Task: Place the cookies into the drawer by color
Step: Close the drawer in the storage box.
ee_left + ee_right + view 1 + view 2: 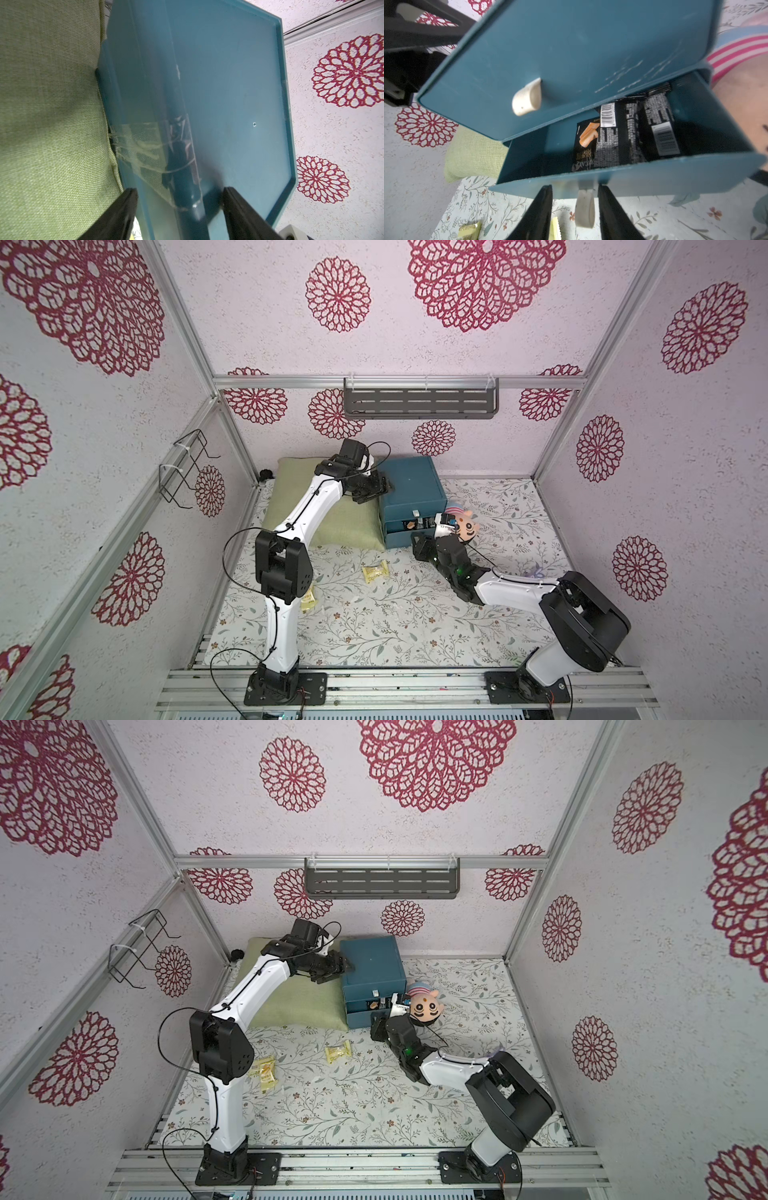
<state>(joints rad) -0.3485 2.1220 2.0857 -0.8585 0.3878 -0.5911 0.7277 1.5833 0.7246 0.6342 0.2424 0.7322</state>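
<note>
**Teal drawer chest (409, 489) stands at the table's back, its bottom drawer (654, 172) pulled out toward the arms' bases.**

Black cookie packets (629, 137) lie flat in the drawer, long axes running front to back. The right gripper (575, 188) has its jaws spread on either side of the white tab pull (584, 207), with gaps showing. The left gripper (180, 190) straddles the chest's top left edge, jaws apart; whether they pinch it is unclear. A green cushion (332, 514) crowds the chest's left and a plush toy (467, 526) its right. Three yellow cookie packets (338, 1052) lie on the open floral tablecloth (374, 635) in front.
</note>
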